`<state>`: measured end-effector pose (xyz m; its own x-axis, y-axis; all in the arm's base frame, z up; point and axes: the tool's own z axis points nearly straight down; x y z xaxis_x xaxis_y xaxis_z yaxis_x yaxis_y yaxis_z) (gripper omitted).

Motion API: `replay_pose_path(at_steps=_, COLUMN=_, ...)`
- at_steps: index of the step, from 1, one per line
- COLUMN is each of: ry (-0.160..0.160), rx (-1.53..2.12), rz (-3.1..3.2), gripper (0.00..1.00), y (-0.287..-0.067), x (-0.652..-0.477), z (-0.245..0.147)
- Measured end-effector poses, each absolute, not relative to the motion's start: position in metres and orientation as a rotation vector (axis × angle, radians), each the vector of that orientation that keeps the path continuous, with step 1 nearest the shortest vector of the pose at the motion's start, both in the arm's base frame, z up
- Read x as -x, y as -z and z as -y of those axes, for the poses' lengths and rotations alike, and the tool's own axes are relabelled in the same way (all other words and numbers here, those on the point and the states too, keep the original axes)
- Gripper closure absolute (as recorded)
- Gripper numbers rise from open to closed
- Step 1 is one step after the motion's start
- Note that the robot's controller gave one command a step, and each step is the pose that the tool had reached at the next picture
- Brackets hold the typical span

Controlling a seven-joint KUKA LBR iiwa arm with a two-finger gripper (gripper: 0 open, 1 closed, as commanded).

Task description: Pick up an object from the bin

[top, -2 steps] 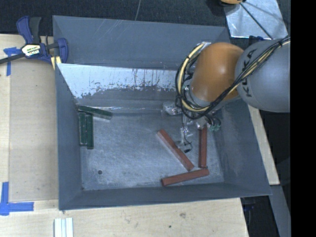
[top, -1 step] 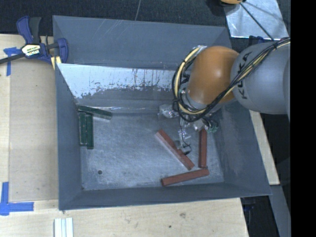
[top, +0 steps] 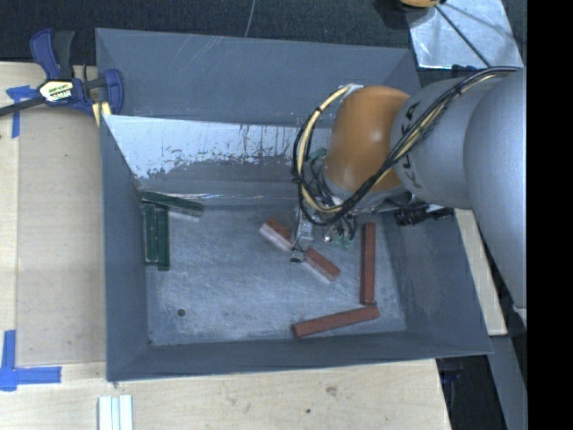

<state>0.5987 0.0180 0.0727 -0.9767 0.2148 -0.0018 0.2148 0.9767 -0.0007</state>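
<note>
you are at the grasp step, i judge: claw [top: 302, 245] down at the slanted central red-brown stick [top: 322, 264]; apart or clamped, i cannot tell; next, secure grip, then lift.

Looks like a robotics lab or test rig to me. There's a big silver-grey industrial robot arm [top: 501, 150] with a rounded orange cover [top: 363, 137], and loose yellow and black cables [top: 306, 141] looped just above the jaws. A scuffed grey sheet-metal bin [top: 125, 267] sits all around them, with a pale wooden table [top: 49, 240] showing past the bin wall to the jaws' left.
</note>
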Motion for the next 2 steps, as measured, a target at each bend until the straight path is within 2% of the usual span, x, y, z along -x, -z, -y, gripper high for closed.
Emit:
replay_pose_path(at_steps=1, ry=0.000, rx=-0.338, rz=-3.123, gripper=0.00, y=-0.0716, x=-0.5982, z=-0.0186)
replay_pose_path(at_steps=2, ry=-0.004, rx=-0.335, rz=-3.121, gripper=1.00, y=-0.0734, x=-0.5988, z=-0.0201)
